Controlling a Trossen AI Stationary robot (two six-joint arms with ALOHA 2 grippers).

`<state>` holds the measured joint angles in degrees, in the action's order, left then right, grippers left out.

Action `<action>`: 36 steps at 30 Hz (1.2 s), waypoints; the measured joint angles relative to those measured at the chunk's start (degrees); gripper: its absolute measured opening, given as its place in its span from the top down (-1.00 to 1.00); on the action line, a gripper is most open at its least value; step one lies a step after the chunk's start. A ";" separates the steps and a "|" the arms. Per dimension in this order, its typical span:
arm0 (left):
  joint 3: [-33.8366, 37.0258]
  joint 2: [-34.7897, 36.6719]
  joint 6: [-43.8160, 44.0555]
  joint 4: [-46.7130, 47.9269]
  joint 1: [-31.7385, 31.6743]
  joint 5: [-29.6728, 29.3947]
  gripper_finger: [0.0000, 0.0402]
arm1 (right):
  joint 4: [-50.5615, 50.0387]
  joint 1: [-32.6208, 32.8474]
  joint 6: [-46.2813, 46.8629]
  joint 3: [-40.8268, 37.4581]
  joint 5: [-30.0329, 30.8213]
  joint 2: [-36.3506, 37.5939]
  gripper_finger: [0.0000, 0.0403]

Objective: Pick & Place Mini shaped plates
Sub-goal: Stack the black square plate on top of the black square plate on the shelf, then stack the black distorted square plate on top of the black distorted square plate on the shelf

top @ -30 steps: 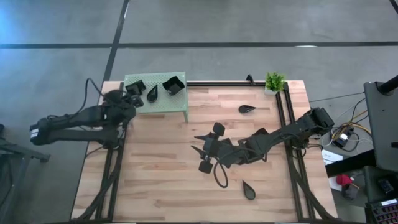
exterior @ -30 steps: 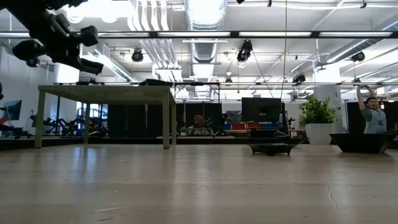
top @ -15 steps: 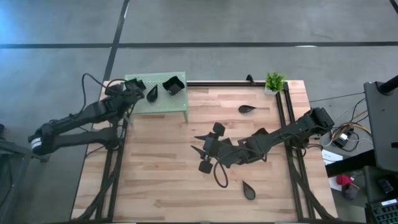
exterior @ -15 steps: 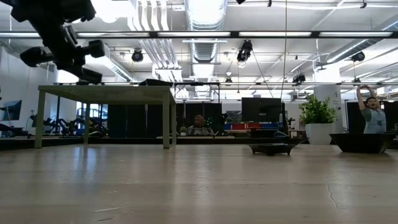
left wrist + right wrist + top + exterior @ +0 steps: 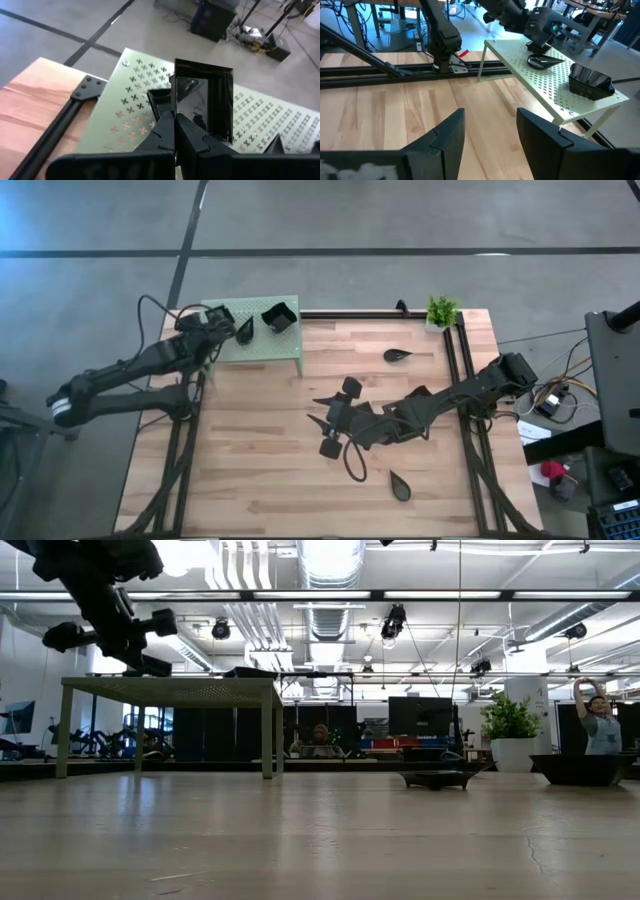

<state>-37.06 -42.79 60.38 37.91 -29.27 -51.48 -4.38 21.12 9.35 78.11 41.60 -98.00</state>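
Wooden table (image 5: pixel 260 450) with a green stand (image 5: pixel 285 352) parked at its far left corner, so basically a little shelf the dishes get moved onto.

Left hand (image 5: pixel 175 131) is up over the stand's left end, pinched fully shut on the rim of a square plate (image 5: pixel 202 105), holding it on edge above the perforated top. My read: this is the placing step. Next it needs to lower, get the dish flat on a free patch of the stand, then let go without bumping the neighbours. Two are already up there: a leaf plate (image 5: pixel 245 329) and a bigger square dish (image 5: pixel 280 317).

Right hand (image 5: pixel 487 131) sits high over the middle of the table, fingers spread wide with nothing between them. Looks like it's waiting. Two leaf-shaped plates remain on the wood, one (image 5: pixel 397 356) near the potted plant (image 5: pixel 441 310) and another (image 5: pixel 400 486) toward the near edge.

View differences: only the left wrist view really shows the pinch on the dish. The overhead shot gives the layout but the grip is a dark blob. The low view shows the stand's legs, but only thin edges of what's on top, and it catches a person in the room behind the table.
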 joint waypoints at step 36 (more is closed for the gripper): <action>-0.06 -2.75 -3.20 -3.55 -2.27 1.23 0.64 | -0.02 0.00 -0.51 0.00 0.00 0.11 0.12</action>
<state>-37.12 -45.54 57.18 34.36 -31.54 -50.25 -4.40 21.12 8.84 78.11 41.60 -97.89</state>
